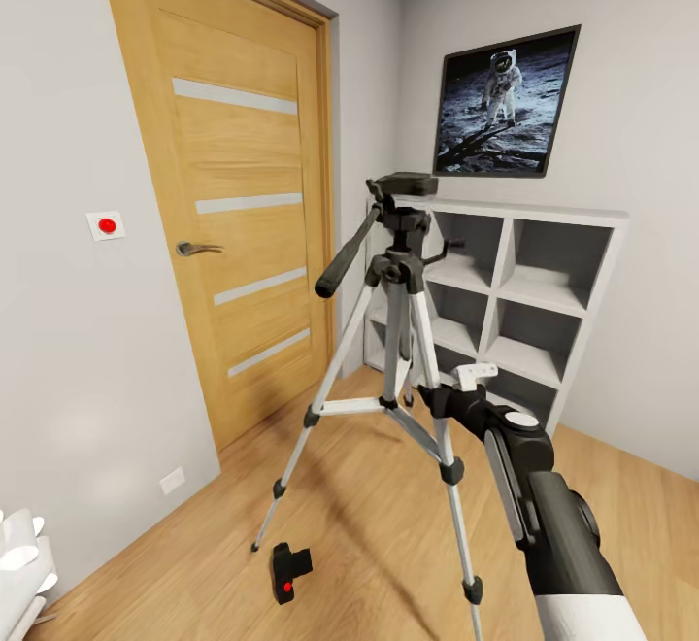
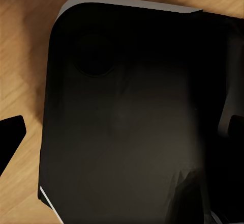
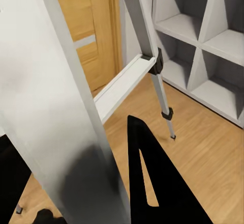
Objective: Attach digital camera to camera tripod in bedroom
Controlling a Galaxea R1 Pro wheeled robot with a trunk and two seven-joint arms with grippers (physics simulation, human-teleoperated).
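Observation:
The camera tripod (image 1: 398, 330) stands on the wood floor before the door, silver legs spread, its black head and pan handle (image 1: 345, 257) up top. The digital camera (image 1: 289, 571), black with a red button, lies on the floor between the tripod's near legs. My right arm reaches in from the lower right, and my right gripper (image 1: 439, 398) is at the tripod's near right leg. In the right wrist view that leg (image 3: 66, 112) passes between the black fingers (image 3: 152, 183), which press against it. My left gripper (image 2: 122, 132) is open over a black rounded body, holding nothing.
A wooden door (image 1: 243, 214) is on the left, with a red wall button (image 1: 107, 225) beside it. Grey cubby shelves (image 1: 515, 311) stand behind the tripod under an astronaut picture (image 1: 505, 102). Open plank floor (image 1: 369, 544) lies around the tripod.

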